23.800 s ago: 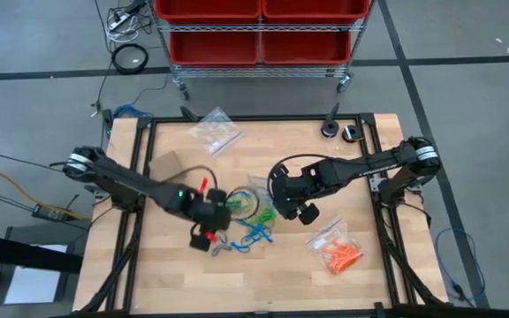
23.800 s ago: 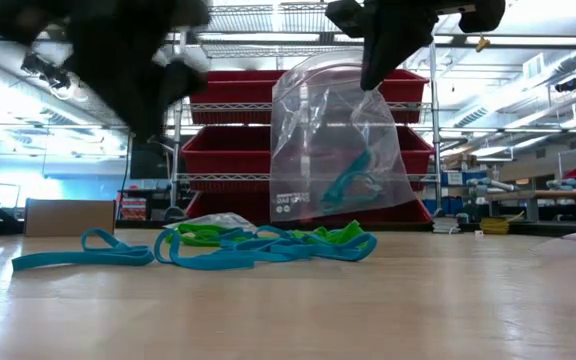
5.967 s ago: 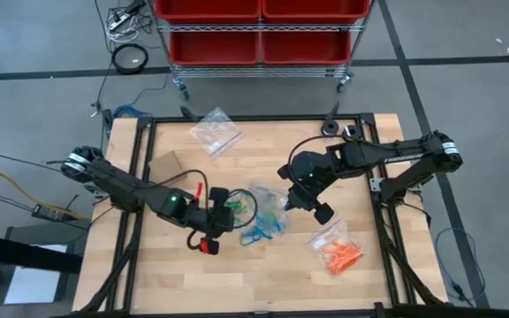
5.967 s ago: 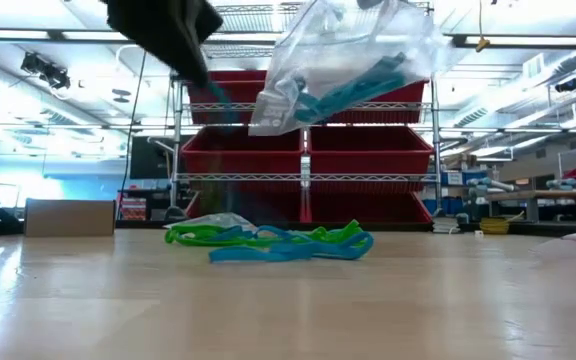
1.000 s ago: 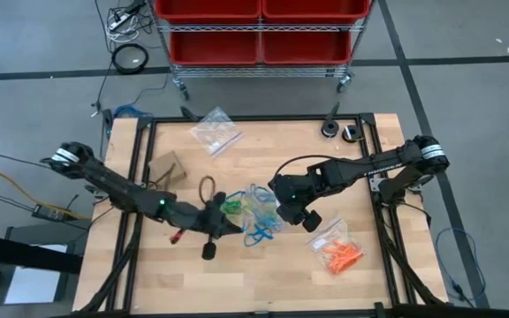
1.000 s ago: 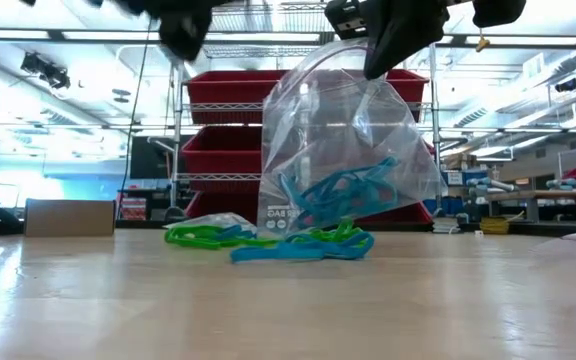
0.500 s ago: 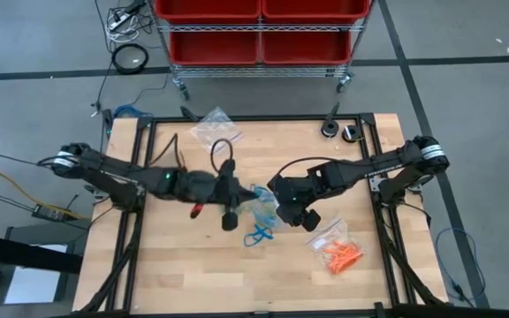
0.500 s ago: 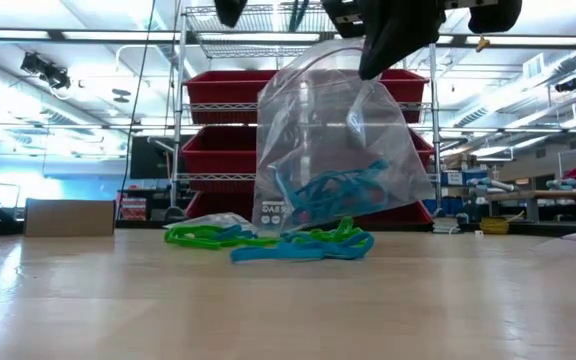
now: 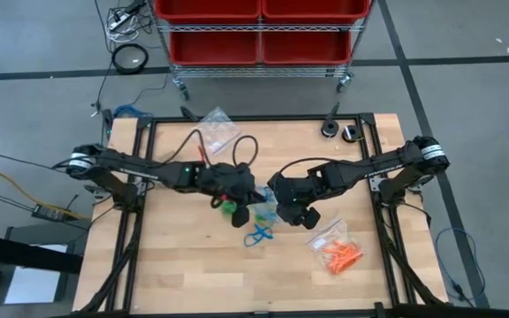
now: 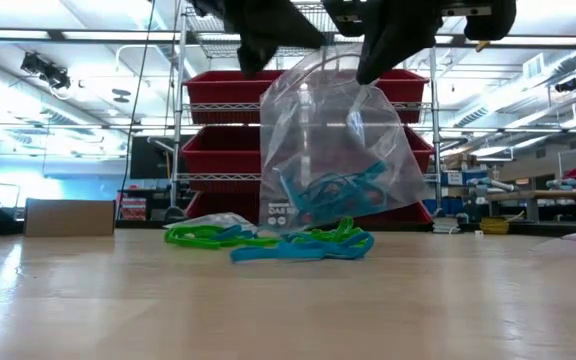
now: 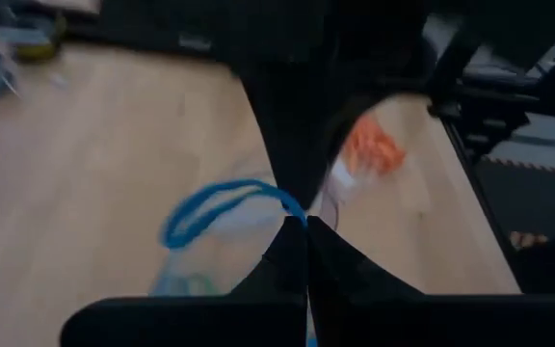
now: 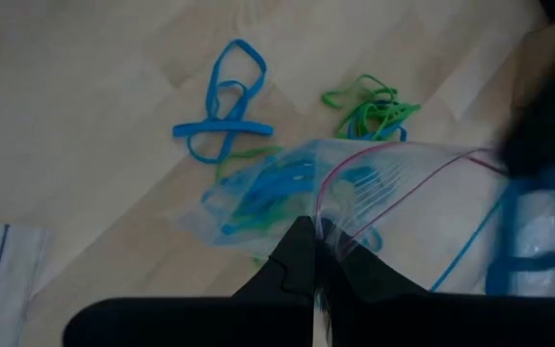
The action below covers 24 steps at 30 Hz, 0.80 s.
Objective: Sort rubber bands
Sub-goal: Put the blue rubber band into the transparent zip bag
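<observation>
Bagging blue bands is the step in hand, judging by the layout. Nearest the front edge, right of centre, a clear bag of orange bands lies flat, looks already sorted. Further in, 2 loose blue rubber bands lie crossed on the table. Beyond them, mid-table, the right gripper is pinched fully closed on the rim of the clear zip bag, hanging it upright with its bottom about at the table and several blue bands pooled inside. Left gripper sits just left of the right one, above the bag mouth, fingers fully closed on 1 blue band that dangles from the tips. A small pile of green bands mixed with a few blue ones lies on the table at the foot of the bag. Far side: an empty-looking clear bag near the far edge, red bins on a rack off the table behind. How to do it well, my read: right arm should hold the rim steady and high so the mouth gapes; can't tell how wide it is open from here. Left tips need to go down past the pink zip line before letting go, otherwise the band drapes over the rim and falls outside. Release with the loop hanging inside, then lift straight up so it doesn't snag on a finger. Keep green ones out of this bag.
</observation>
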Available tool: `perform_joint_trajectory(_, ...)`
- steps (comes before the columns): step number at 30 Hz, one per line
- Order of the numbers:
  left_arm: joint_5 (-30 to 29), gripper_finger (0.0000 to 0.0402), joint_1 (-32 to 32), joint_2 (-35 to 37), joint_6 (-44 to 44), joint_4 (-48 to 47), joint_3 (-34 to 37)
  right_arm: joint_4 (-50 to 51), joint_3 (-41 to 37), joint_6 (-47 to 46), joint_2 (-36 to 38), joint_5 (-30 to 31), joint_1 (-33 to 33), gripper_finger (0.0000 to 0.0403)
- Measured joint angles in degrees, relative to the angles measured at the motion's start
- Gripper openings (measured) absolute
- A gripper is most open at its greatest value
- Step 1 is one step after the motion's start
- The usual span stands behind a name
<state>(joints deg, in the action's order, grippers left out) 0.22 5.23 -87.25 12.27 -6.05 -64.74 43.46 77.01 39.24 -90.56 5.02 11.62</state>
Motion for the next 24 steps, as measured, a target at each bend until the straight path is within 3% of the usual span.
perform_joint_trajectory(4, 2.74, 0.0004, -0.32, -2.06, 1.5, -0.19, 0.06, 0.09, 0.0, -0.02, -0.01, 0.05, 0.0, 0.0)
perform_joint_trajectory(13, 3.08, 0.003, 0.07, -2.07, 1.58, -0.99, 0.04, 0.28, 0.0, -0.06, -0.02, 0.15, 0.0, 0.0)
perform_joint_trajectory(18, 6.81, 0.0016, 1.19, -2.05, 1.49, -6.25, 0.04, 0.5, 0.0, -0.24, -0.02, 0.14, 0.0, 0.0)
perform_joint_trajectory(24, 6.83, 0.0006, 3.36, -1.52, 0.02, -3.38, -0.29, 0.44, 0.0, -0.62, -0.02, 0.11, -0.53, 0.0)
